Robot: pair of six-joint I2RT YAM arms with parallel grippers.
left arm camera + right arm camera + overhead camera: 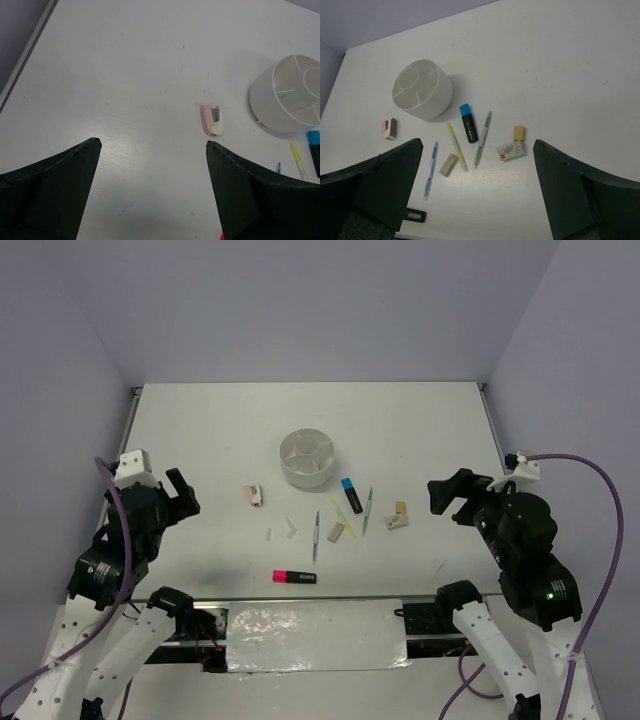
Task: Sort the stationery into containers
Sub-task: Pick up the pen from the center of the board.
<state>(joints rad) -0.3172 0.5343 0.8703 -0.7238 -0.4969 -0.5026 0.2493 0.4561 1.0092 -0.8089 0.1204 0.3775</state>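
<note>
The round white divided container (pixel 307 457) stands mid-table. Stationery lies in front of it: a blue-and-black highlighter (pixel 351 495), a green pen (pixel 368 510), a yellow stick (pixel 342 517), a grey eraser (pixel 335 532), a blue pen (pixel 316 535), tan (pixel 402 509) and white (pixel 394 522) erasers, and a pink-and-black highlighter (pixel 294 577). A pink sharpener (pixel 211 120) lies left of the container (pixel 290 95). My left gripper (pixel 152 144) hovers open over bare table, short of the sharpener. My right gripper (pixel 477 143) hangs open and empty to the right of the stationery.
Two tiny white pieces (pixel 291 528) lie left of the blue pen. The table's raised rim (pixel 134 392) runs along the left and right sides. A silver taped strip (pixel 315 635) sits between the arm bases at the near edge.
</note>
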